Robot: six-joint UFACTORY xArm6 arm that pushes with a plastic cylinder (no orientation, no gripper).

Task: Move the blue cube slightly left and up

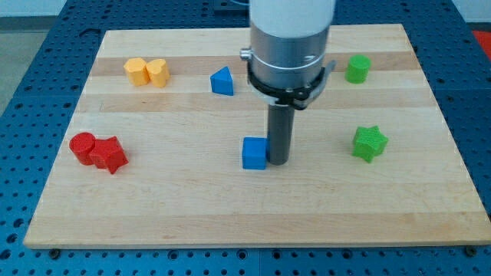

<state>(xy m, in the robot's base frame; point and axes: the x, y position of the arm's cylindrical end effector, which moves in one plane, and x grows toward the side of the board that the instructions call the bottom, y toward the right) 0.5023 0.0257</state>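
The arm's silver housing [291, 34] runs off the top edge, so everything above it is lost. It blocks a stretch of the surface [230, 207] behind it, at twelve o'clock from the blue cube [254, 152]. The tool, my tip [278, 161], stands at the cube's three o'clock, close enough that the cube's right face is hidden; touching or not, can't tell. The red cylinder [81, 146] is partly covered by the red star-like block [110, 155]. The two yellow blocks [146, 71] sit pressed together, exact shapes hard to call. The surface's near corners sit above the bottom edge.
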